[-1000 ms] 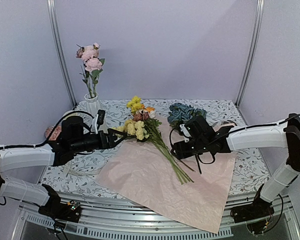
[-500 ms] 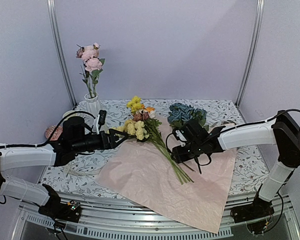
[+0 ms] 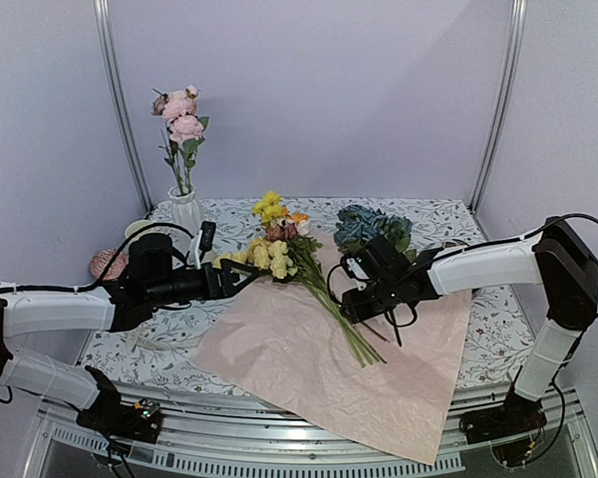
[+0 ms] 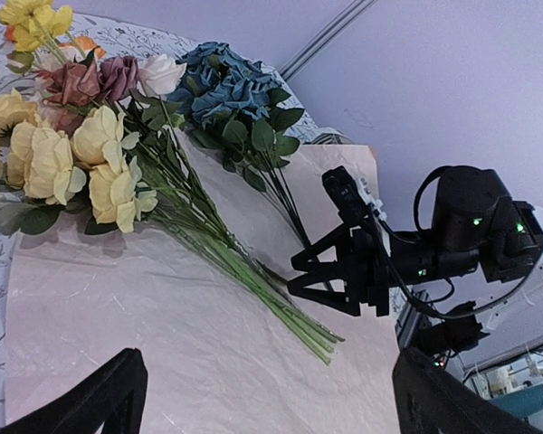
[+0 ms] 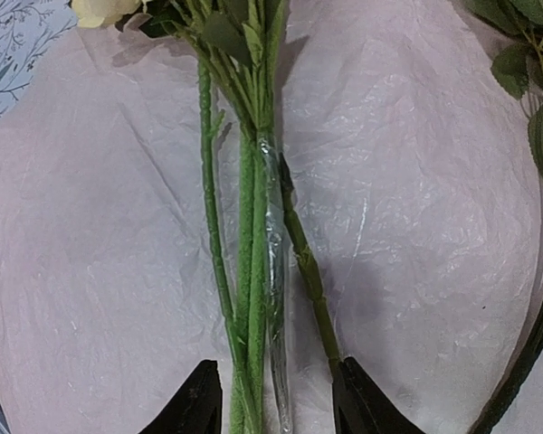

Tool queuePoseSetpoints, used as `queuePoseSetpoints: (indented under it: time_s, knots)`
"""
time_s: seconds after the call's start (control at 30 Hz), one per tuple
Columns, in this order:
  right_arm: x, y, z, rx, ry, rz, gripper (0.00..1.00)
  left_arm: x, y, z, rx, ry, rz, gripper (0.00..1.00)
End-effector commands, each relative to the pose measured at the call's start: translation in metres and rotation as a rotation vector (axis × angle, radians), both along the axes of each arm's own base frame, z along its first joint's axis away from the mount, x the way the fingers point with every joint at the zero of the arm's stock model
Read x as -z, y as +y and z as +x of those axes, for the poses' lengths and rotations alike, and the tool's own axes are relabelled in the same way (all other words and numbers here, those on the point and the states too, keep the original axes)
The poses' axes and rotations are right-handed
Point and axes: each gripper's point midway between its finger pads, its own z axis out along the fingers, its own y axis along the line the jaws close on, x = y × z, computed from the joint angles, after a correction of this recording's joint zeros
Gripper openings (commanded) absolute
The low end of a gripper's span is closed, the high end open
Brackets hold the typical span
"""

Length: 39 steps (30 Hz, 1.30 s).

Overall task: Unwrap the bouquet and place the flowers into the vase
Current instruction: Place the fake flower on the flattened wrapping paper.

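Note:
The pale pink paper [image 3: 309, 373] lies spread flat with the flowers [image 3: 276, 257] on it, their green stems [image 5: 253, 271] running toward the near right. A blue-teal cluster [image 3: 371, 226] lies beside them. My right gripper [image 3: 347, 302] is low over the stem ends, open. Its fingertips [image 5: 197, 402] stand on either side of the bunched stems, and the right one touches the outer stem. My left gripper [image 3: 241, 279] hangs wide open just left of the yellow blooms [image 4: 109, 172], holding nothing. The white ribbed vase [image 3: 185, 212] stands at the back left with pink roses [image 3: 182, 115] in it.
A pale ribbon [image 3: 154, 344] lies on the floral tablecloth near the left arm. A pink object [image 3: 107, 264] and a cream cup [image 3: 138, 229] sit at the far left. The paper overhangs the table's front edge [image 3: 379, 443].
My right gripper has lowered onto the stem ends and its jaws have narrowed around them. The left gripper crept slightly right and stayed wide open.

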Motion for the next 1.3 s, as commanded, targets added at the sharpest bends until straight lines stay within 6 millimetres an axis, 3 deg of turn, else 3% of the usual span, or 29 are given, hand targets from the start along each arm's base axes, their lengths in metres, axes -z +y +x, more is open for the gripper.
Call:
queuePoseSetpoints:
  time_s: [0.0, 0.47, 1.27]
  knots:
    - [0.006, -0.009, 0.013, 0.025, 0.014, -0.017, 0.41, -0.004, -0.007, -0.002, 0.021, -0.018, -0.012, 0.97]
    - [0.012, 0.006, 0.015, -0.026, 0.057, 0.021, 0.29, -0.004, -0.009, -0.003, 0.026, -0.014, -0.01, 0.96]
    - [0.042, 0.006, -0.003, -0.064, 0.164, 0.009, 0.2, -0.001, -0.01, -0.003, 0.025, 0.001, -0.001, 0.96]
